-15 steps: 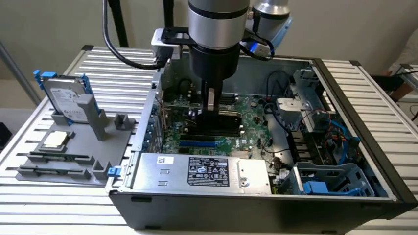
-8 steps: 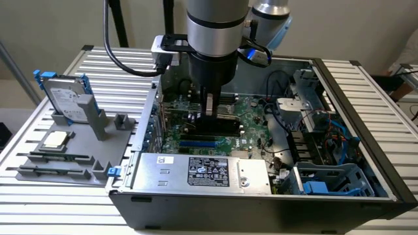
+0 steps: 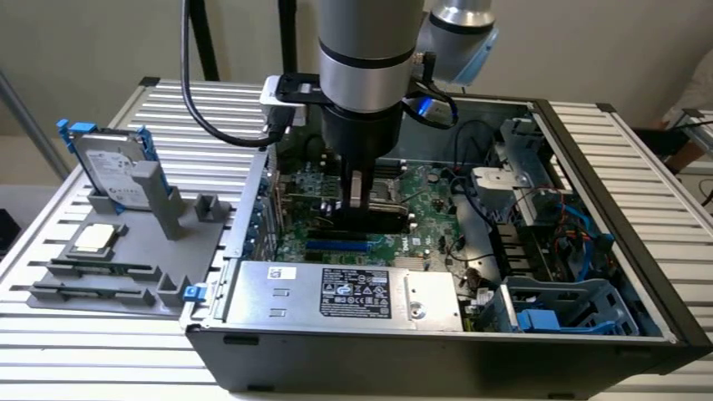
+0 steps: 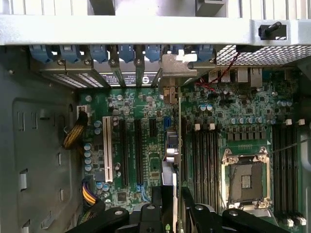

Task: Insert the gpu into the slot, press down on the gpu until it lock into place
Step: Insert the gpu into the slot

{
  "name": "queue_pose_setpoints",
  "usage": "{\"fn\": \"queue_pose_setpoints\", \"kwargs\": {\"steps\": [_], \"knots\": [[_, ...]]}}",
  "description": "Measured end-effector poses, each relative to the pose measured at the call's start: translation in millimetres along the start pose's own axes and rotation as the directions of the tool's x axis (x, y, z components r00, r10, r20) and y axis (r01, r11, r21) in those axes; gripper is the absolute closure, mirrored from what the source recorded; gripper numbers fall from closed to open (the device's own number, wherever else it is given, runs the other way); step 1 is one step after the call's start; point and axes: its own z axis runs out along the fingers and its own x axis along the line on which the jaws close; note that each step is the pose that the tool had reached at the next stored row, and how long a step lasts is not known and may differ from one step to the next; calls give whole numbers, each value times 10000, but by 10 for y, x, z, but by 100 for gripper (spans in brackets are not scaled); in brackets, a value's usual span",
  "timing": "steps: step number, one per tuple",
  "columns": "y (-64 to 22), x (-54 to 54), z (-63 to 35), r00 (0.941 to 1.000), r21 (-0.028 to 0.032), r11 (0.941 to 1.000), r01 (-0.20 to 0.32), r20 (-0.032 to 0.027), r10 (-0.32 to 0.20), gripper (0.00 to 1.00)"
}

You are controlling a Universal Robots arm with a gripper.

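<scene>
Exterior view: the gripper [image 3: 356,200] is lowered into the open case [image 3: 446,363], over the middle of the board [image 3: 429,188]. The gpu [image 3: 373,220] stands on edge directly under it and parallel to the slot [image 3: 334,246], whose blue strip shows just below the card. Whether the contacts have entered cannot be told. Judged step: insertion, at or near first contact, lock not confirmed. Seating calls for a straight vertical push along the card's top edge, with the card kept square to the slot. The power supply [image 3: 346,292] lies along the case's near wall, close to the slot, and limits room on that side. Cables [image 3: 482,251] run past the board's edge at the exterior view's right, apart from the card. A parts holder [image 3: 123,276] with a hard drive [image 3: 112,163] sits on the table [image 3: 657,150] beside the case, at the exterior view's left. Wrist view: the gpu [image 4: 177,160] shows edge-on as a thin line from the gripper [image 4: 174,201] to the case's rear wall, where its bracket [image 4: 177,68] meets the row of blue latches [image 4: 126,52]. The jaws are closed, one on each side of the card, clamped on it. Memory slots [image 4: 201,150] lie just beside the card on one side and black expansion slots [image 4: 130,150] on the other, so a tilt either way risks fouling them. The CPU socket [image 4: 245,179] lies beyond the memory slots, well apart
</scene>
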Motion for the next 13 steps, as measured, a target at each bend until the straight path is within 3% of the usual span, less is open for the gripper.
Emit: {"fn": "queue_pose_setpoints", "kwargs": {"steps": [3, 5, 13], "knots": [[-6, 5, 53, 10000, -26, 10000, -3, -2, 3, 74], [-14, 8, 82, 10000, -78, 10000, -8, -7, 8, 74], [-41, 13, 156, 10000, -405, 9992, -44, -30, 43, 74]]}}
